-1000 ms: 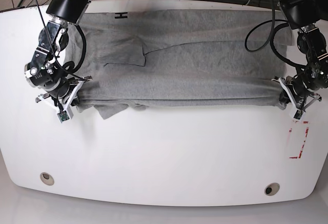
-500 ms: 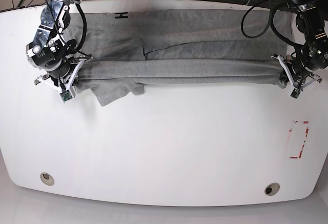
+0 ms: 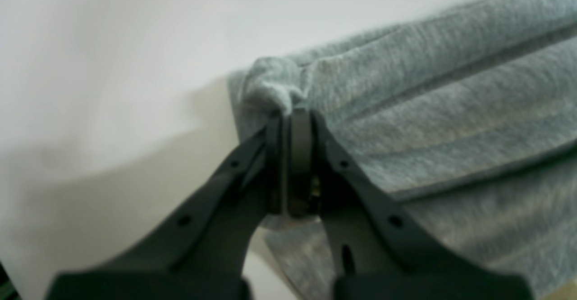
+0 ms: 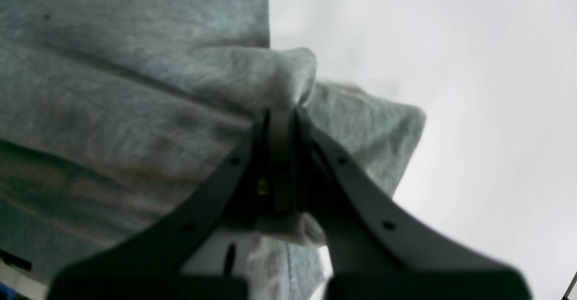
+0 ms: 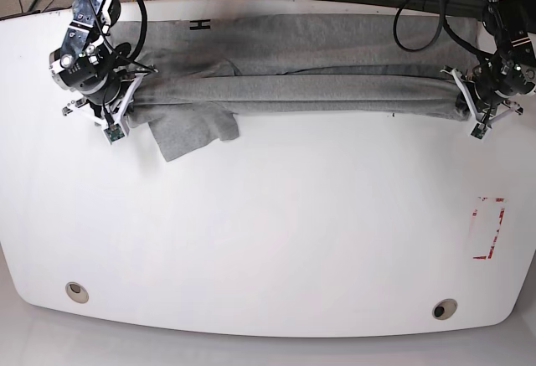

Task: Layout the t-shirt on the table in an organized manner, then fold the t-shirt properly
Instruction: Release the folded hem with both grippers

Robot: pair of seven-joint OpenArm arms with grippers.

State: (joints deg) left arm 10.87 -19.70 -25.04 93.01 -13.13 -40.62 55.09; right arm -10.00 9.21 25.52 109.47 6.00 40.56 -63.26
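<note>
so we've just carried the near edge of the t-shirt (image 5: 293,90) up and away across the table (image 5: 268,249). a second ago that pinched edge sat roughly mid-table; now it's stretched as a tight band close to the far edge, lying over the rest of the shirt. that looks to us like the lengthwise fold going over, so we're in the folding part, not the laying-out part.

our left gripper (image 5: 471,108) is clenched on a bunched corner of cloth at one end, and the left wrist view shows the fabric (image 3: 279,88) squeezed right between the jaws. our right gripper (image 5: 115,108) is clamped the same way on the other end, with a wad of grey (image 4: 288,79) poking above the tips.

one sleeve (image 5: 194,134) hangs out below the band on the right gripper's side, flopped loose on the table. we'd guess that needs tucking before the fold counts as neat.
</note>
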